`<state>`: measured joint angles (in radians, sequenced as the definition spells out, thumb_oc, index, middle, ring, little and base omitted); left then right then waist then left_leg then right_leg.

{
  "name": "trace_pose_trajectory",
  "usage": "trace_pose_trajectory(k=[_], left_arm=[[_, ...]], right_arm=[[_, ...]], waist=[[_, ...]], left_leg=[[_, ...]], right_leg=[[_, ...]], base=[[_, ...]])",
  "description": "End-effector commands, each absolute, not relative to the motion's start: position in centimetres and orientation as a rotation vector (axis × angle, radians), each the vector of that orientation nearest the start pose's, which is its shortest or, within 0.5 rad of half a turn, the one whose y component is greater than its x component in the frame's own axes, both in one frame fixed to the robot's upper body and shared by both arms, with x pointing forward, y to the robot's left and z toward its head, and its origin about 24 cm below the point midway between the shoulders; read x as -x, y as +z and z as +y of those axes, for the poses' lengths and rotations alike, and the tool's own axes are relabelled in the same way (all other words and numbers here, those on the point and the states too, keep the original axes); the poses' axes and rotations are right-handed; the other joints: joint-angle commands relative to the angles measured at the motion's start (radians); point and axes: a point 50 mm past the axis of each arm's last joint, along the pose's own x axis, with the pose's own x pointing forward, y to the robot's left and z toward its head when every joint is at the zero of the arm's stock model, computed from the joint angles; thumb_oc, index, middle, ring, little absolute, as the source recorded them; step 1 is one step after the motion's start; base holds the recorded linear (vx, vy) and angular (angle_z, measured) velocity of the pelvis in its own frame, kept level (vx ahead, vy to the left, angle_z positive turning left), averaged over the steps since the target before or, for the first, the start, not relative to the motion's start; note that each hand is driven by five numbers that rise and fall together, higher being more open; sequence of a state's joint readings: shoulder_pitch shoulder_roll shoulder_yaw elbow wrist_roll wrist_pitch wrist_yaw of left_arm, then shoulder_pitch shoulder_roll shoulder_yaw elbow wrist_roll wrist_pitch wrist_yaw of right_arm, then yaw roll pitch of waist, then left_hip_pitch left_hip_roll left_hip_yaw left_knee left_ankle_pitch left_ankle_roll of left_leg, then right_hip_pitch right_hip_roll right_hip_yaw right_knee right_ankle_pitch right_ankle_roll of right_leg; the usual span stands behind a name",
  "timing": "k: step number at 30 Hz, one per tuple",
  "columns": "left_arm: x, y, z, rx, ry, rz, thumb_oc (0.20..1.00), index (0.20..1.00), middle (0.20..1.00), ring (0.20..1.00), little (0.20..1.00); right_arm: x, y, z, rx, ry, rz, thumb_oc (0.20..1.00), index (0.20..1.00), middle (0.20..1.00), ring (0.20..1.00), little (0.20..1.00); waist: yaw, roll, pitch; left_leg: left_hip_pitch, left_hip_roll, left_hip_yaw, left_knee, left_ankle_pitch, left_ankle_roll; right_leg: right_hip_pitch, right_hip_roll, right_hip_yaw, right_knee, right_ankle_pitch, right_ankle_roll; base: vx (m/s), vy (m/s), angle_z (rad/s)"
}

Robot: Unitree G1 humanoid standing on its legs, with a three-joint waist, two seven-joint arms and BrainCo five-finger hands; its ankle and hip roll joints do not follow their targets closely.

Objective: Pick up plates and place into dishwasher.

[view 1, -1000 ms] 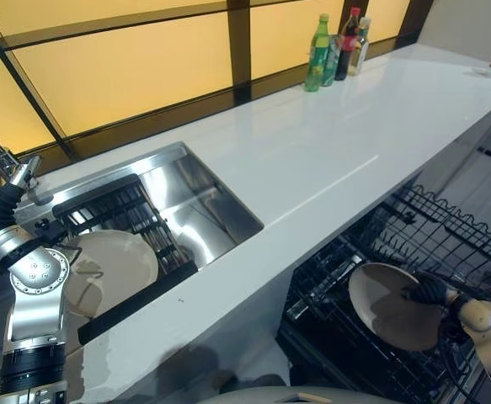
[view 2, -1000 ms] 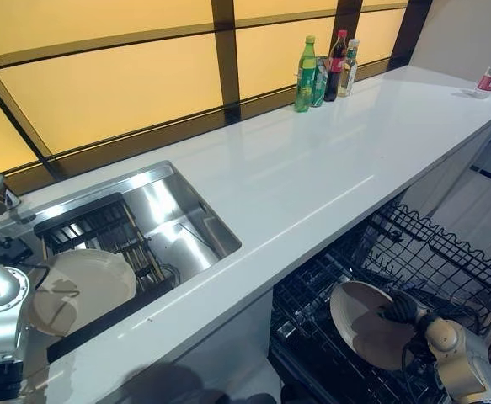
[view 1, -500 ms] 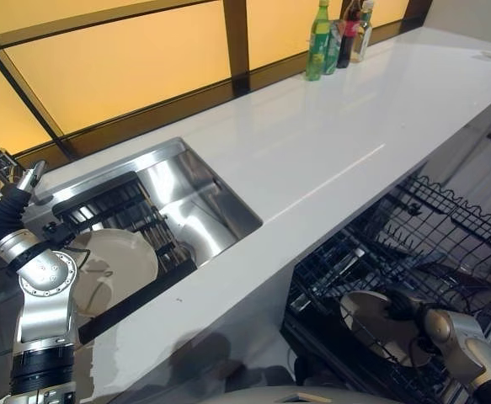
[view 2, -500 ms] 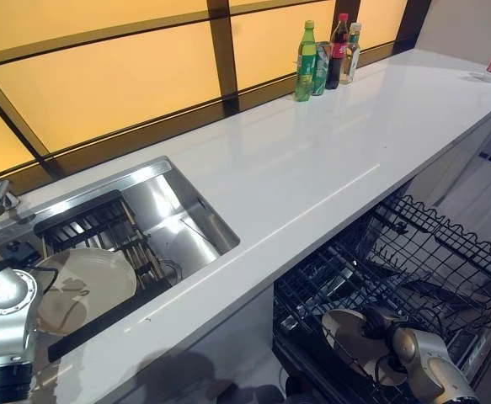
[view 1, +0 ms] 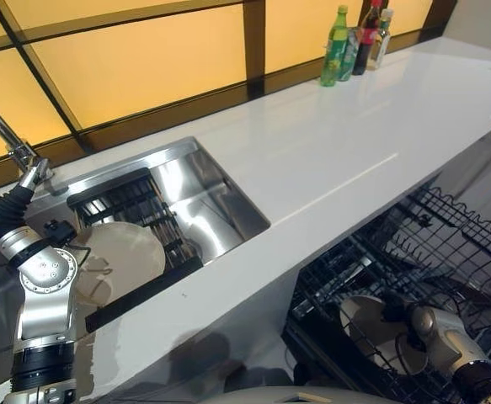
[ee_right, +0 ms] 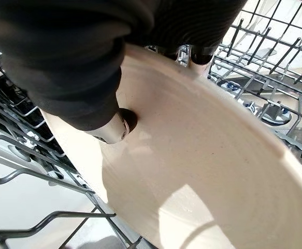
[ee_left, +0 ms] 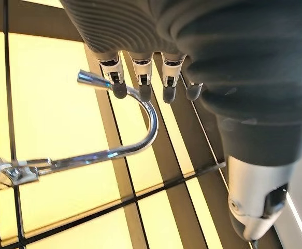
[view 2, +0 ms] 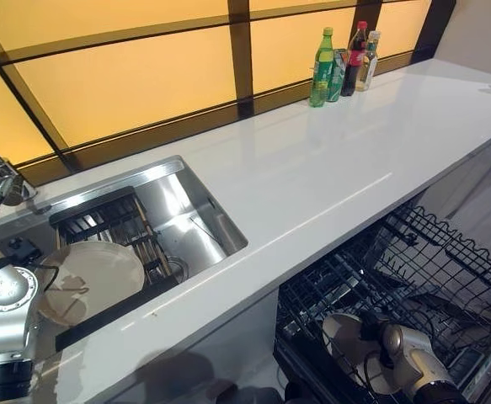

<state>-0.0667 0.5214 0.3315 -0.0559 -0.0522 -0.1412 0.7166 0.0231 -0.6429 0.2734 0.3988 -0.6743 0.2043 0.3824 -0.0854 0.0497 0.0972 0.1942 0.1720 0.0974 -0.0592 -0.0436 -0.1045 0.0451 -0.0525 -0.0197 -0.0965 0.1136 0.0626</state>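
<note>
now your beige plate (ee_right: 202,171) sits low in the dishwasher rack (view 1: 447,244), down among the black wires, and your right hand (view 2: 378,330) is clamped on its rim: in the right wrist view the thumb (ee_right: 120,123) presses on the plate's face while the fingers (ee_right: 202,54) hook over the edge behind it. from the head cameras you see the plate (view 1: 370,324) tilted between the tines at the rack's near side, below the edge of the white countertop (view 1: 346,143).

a second plate (view 1: 119,261) waits well away from the rack, leaning on the black drying rack (view 1: 131,206) in the steel sink (view 1: 220,202) at the far-left end of the countertop. your left hand (ee_left: 140,57) is up over there by the sink too, well apart from the dishwasher rack; its fingers (ee_left: 118,83) hang straight and spread, holding nothing, with the chrome faucet (ee_left: 114,145) curving past them against the amber window panels (view 1: 144,67).

beyond the rack, at the back of the countertop by the window, a green bottle (view 1: 335,47) stands upright with a couple of darker bottles (view 1: 370,39) just beside it.
</note>
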Motion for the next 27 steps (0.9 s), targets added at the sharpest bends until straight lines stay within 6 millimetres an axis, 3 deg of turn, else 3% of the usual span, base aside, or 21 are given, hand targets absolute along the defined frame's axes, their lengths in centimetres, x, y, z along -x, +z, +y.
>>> trace_pose_trajectory(k=[1, 2, 3, 4, 12, 19, 22, 27], left_arm=[[-22.8, 18.5, 32.3, -0.454, 0.927, -0.634, 1.000, 1.000, 1.000, 1.000, 1.000], [-22.7, 18.5, 32.3, -0.455, 0.927, -0.634, 1.000, 1.000, 1.000, 1.000, 1.000], [-22.7, 18.5, 32.3, -0.456, 0.927, -0.634, 1.000, 1.000, 1.000, 1.000, 1.000], [-22.8, 18.5, 32.3, -0.457, 0.928, -0.634, 1.000, 1.000, 1.000, 1.000, 1.000], [-22.7, 18.5, 32.4, -0.466, 0.931, -0.633, 1.000, 1.000, 1.000, 1.000, 1.000], [-22.3, 18.0, 32.9, -0.484, 0.940, -0.625, 1.000, 1.000, 1.000, 1.000, 1.000], [-22.0, 17.8, 33.3, -0.487, 0.950, -0.619, 1.000, 1.000, 1.000, 1.000, 1.000], [-21.0, 17.0, 33.7, -0.499, 0.974, -0.614, 1.000, 1.000, 1.000, 1.000, 1.000]], right_arm=[[-16.7, -8.4, -25.2, 1.099, 0.620, 0.964, 0.200, 0.200, 0.200, 0.200, 0.200], [-16.7, -8.3, -25.2, 1.091, 0.612, 0.963, 0.225, 0.225, 0.225, 0.225, 0.225], [-16.8, -8.3, -25.2, 1.087, 0.605, 0.959, 0.796, 0.796, 0.796, 0.796, 0.796], [-16.8, -8.2, -25.3, 1.086, 0.601, 0.957, 1.000, 1.000, 1.000, 1.000, 1.000], [-17.5, -7.2, -25.6, 1.073, 0.536, 0.910, 1.000, 1.000, 1.000, 1.000, 1.000], [-19.2, -4.6, -26.9, 1.082, 0.393, 0.799, 1.000, 1.000, 1.000, 1.000, 1.000], [-20.3, -2.2, -27.9, 1.074, 0.294, 0.702, 1.000, 1.000, 1.000, 1.000, 1.000], [-22.8, 4.9, -29.4, 1.008, 0.049, 0.405, 1.000, 1.000, 1.000, 1.000, 1.000]], waist=[[0.005, -0.059, -0.041], [0.005, -0.059, -0.042], [0.005, -0.060, -0.044], [0.004, -0.061, -0.045], [0.001, -0.068, -0.049], [-0.008, -0.070, -0.052], [-0.013, -0.070, -0.051], [-0.025, -0.063, -0.048]], left_leg=[[-0.091, -0.050, -0.006, 0.049, 0.071, 0.022], [-0.090, -0.050, -0.006, 0.047, 0.071, 0.022], [-0.089, -0.050, -0.006, 0.046, 0.071, 0.022], [-0.089, -0.050, -0.006, 0.045, 0.071, 0.022], [-0.081, -0.048, -0.003, 0.042, 0.071, 0.024], [-0.070, -0.049, -0.001, 0.037, 0.072, 0.027], [-0.065, -0.049, -0.001, 0.035, 0.072, 0.028], [-0.057, -0.048, 0.003, 0.025, 0.073, 0.032]], right_leg=[[0.048, -0.003, -0.020, 0.044, -0.086, -0.024], [0.049, -0.003, -0.020, 0.042, -0.085, -0.024], [0.050, -0.003, -0.019, 0.041, -0.085, -0.024], [0.050, -0.002, -0.019, 0.040, -0.085, -0.023], [0.057, 0.005, -0.014, 0.036, -0.083, -0.024], [0.062, 0.011, -0.004, 0.035, -0.080, -0.025], [0.064, 0.013, 0.001, 0.036, -0.078, -0.024], [0.059, 0.019, 0.013, 0.041, -0.078, -0.028]], base=[[0.00, 0.000, 0.00], [0.00, 0.000, 0.00], [0.00, 0.000, 0.00], [0.00, 0.000, 0.00], [0.00, 0.000, 0.00], [0.00, 0.000, 0.00], [0.00, 0.000, 0.00], [0.00, 0.003, -0.05]])
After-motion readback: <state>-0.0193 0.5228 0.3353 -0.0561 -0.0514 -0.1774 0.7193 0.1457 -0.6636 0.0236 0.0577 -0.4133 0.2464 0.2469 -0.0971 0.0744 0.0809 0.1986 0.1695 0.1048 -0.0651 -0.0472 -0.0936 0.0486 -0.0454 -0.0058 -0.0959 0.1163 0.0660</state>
